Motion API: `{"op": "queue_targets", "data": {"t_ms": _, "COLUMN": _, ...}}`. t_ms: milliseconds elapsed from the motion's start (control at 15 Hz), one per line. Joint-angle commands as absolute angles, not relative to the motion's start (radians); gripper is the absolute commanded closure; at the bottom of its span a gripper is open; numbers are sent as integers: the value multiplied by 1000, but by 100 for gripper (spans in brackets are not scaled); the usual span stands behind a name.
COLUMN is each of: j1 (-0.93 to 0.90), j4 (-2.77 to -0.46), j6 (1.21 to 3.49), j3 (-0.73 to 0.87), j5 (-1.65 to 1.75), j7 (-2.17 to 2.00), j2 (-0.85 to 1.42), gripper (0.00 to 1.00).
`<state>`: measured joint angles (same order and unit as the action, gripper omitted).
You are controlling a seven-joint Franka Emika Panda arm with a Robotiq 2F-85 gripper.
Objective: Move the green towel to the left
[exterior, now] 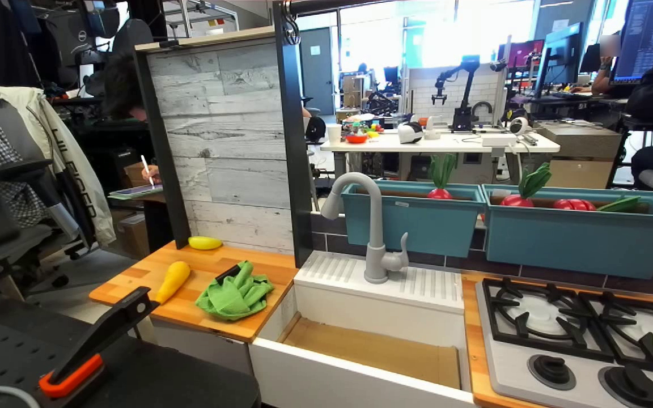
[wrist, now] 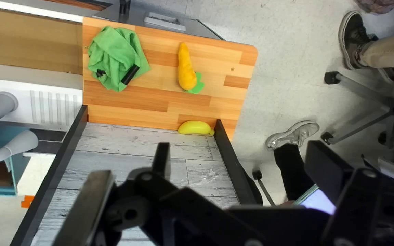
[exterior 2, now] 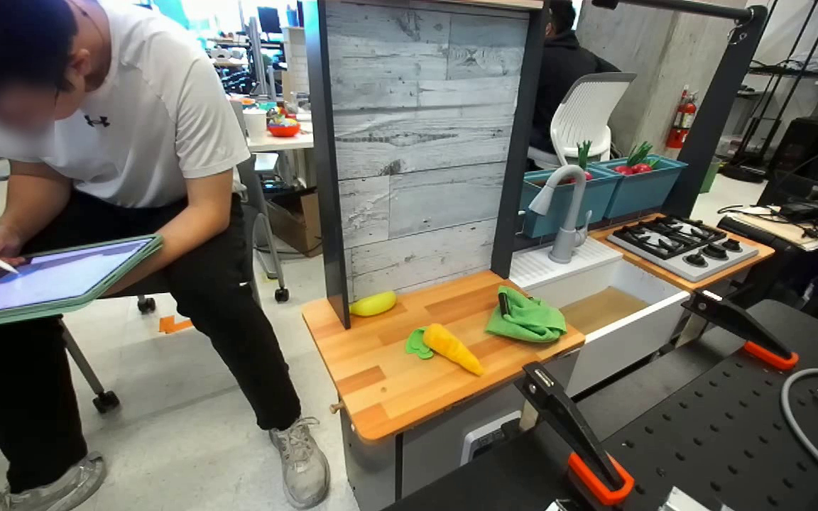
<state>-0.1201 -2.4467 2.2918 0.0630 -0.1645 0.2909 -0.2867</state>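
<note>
Watching from my station, the clearest lettering I get is in an exterior view: HILFIGER, in dark capitals running down the cream-white fabric jacket [exterior: 75,148]. Above it, the black plastic monitor back [exterior: 71,27] carries a round Dell logo [exterior: 81,36]. In an exterior view I also recognise the dark Under Armour mark [exterior 2: 96,121] on the chest of the white short-sleeved T-shirt [exterior 2: 146,117].

The rest is too small for me to read: rows of text on the dark blue flat monitor screen [exterior: 651,37], a little white label [exterior: 402,204] on the teal rectangular planter [exterior: 417,226], and a pale sheet [exterior: 315,50] on the grey flat door [exterior: 316,79].
</note>
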Motion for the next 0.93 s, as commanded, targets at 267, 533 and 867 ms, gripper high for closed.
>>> {"op": "queue_targets", "data": {"t_ms": 267, "j1": -96, "j4": -2467, "j6": 2318, "j3": 42, "j5": -140, "j7": 273, "j2": -283, "gripper": 0}}
{"op": "queue_targets", "data": {"t_ms": 533, "j1": -76, "j4": -2521, "j6": 2393, "j3": 46, "j5": -123, "j7": 273, "j2": -247, "gripper": 0}}
{"op": "queue_targets", "data": {"t_ms": 867, "j1": -34, "j4": -2546, "j6": 2506, "j3": 65, "j5": -113, "j7": 281, "j2": -129, "gripper": 0}}
